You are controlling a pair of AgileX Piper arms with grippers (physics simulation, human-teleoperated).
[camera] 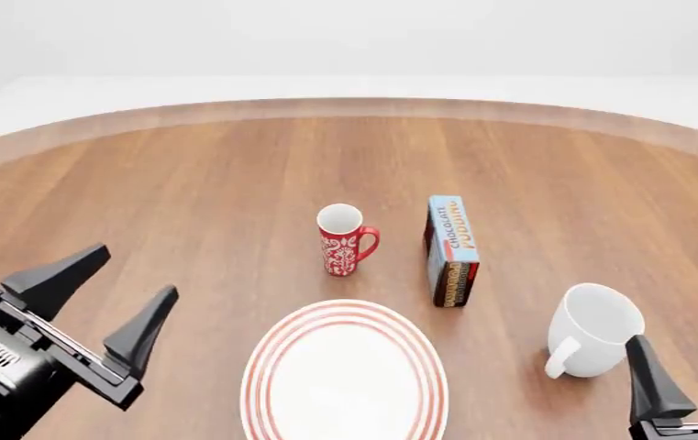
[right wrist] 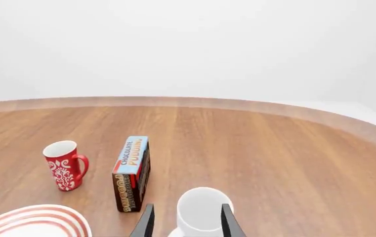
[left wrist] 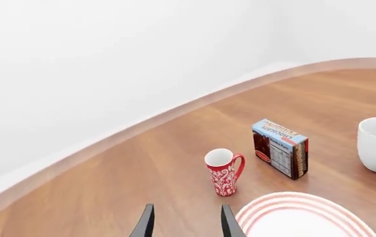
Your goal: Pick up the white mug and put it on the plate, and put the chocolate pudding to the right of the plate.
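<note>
While upright, white mug (right wrist: 201, 210) | just ahead of right gripper (right wrist: 184, 222) | fingers (right wrist: 146, 222) spread

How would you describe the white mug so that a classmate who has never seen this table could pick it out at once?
Start at the big red-ringed plate at the table's near edge. Look to its right, past the upright chocolate pudding box, to the white mug just ahead of the right tool. Unlike the slimmer, patterned red mug, it is plain glossy white and wider.
</note>
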